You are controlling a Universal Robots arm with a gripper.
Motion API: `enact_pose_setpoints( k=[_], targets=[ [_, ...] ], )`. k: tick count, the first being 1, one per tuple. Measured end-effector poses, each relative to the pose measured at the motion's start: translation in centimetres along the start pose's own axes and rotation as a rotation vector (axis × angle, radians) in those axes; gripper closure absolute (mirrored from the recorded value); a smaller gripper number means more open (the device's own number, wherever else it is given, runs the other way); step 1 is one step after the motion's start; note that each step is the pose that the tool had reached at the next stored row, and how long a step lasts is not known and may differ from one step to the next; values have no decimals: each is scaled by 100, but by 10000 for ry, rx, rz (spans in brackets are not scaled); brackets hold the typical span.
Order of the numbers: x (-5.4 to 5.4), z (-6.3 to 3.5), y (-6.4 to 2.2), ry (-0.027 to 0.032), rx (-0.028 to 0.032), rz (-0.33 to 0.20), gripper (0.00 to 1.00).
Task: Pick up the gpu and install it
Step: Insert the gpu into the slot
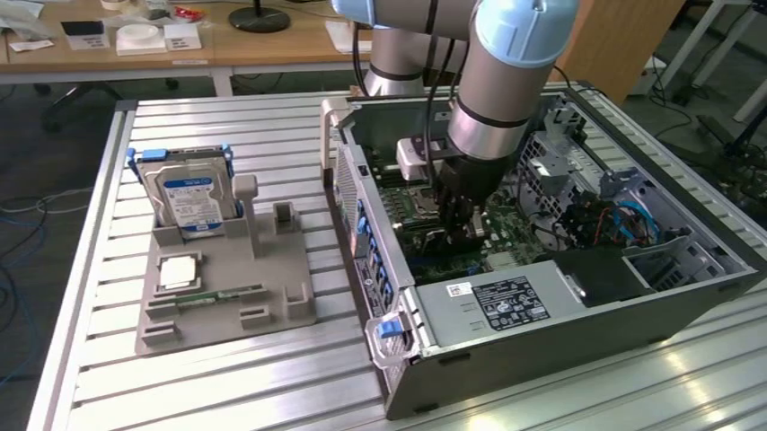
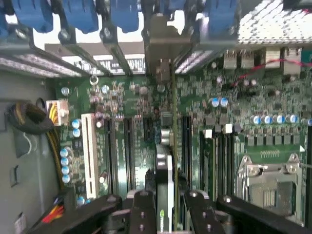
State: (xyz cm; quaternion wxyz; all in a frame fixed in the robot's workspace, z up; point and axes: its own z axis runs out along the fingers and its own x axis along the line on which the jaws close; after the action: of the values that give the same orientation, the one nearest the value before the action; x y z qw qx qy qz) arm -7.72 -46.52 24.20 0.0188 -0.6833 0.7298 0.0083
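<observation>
My gripper (image 1: 462, 232) reaches down into the open computer case (image 1: 540, 346), just above the motherboard. In the wrist view the gpu (image 2: 165, 168) is seen edge-on, a thin card running between my two black fingers (image 2: 143, 214), which are shut on it. Its silver metal bracket (image 2: 161, 44) points at the rear slot openings under the blue clips. The card's lower edge stands over the green motherboard (image 2: 122, 112), in line with a dark expansion slot (image 2: 147, 131). Whether it touches the slot I cannot tell.
A grey holder (image 1: 222, 287) at the exterior view's left carries a hard drive with a blue label (image 1: 192, 202), a narrow green memory stick (image 1: 215, 294) and a small square chip (image 1: 178, 272). Inside the case are the power supply (image 1: 504, 301), drive cages (image 1: 563, 162) and cables (image 2: 29, 119).
</observation>
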Motion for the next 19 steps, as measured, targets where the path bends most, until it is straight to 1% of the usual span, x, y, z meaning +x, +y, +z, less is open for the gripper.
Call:
enact_pose_setpoints(
  k=[4, 12, 19],
  targets=[
    [2, 8, 3, 20, -6, 0, 73],
    [2, 11, 4, 15, -5, 0, 73],
    [-11, 14, 11, 22, -6, 0, 73]
  ],
)
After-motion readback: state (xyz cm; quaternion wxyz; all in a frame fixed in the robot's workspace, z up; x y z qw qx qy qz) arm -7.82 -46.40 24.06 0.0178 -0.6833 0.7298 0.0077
